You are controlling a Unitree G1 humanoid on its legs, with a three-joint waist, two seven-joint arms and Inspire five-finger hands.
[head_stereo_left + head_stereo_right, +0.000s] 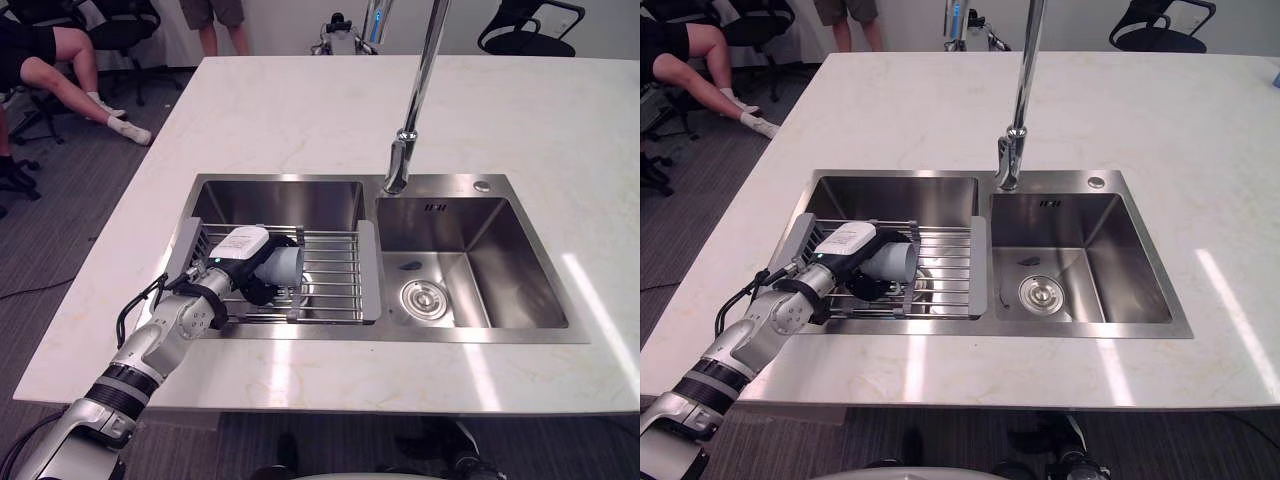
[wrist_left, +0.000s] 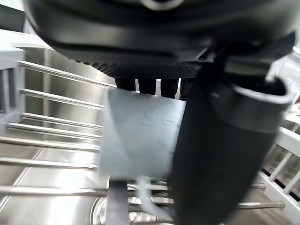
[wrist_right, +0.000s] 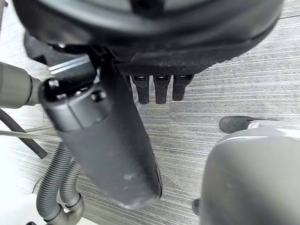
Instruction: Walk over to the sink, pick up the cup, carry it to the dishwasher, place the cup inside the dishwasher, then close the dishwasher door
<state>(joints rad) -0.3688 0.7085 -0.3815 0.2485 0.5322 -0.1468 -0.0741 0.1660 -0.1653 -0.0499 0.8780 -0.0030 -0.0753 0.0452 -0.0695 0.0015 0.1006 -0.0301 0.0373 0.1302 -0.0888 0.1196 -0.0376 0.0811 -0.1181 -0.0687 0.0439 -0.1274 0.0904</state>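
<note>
Left eye view: left hand (image 1: 245, 262) is over the left basin of the double sink (image 1: 450, 335), at a pale grey cup (image 1: 284, 265) lying on its side on the wire drying rack (image 1: 335, 270). The step in hand is judged to be the pick-up. Advice: confirm a firm wrap before lifting, raise the cup straight up clear of the rack bars, and keep it away from the tall tap (image 1: 405, 150).

Right eye view: white marble-pattern countertop (image 1: 940, 110) is glossy and likely slick. Beyond it are grey carpet (image 1: 690, 210), office chairs (image 1: 1160, 20) and a seated person's legs (image 1: 710, 60), well apart from the sink.

Left wrist view: the cup (image 2: 140, 131) sits between the thumb (image 2: 220, 154), laid across its side, and the fingers (image 2: 147, 85) behind it. The hand is still closing about the cup. The smooth wall may slip if it is only lightly pinched.

Right wrist view: right hand (image 3: 154, 42) hangs over carpet, fingers (image 3: 161, 89) relaxed and holding nothing.
</note>
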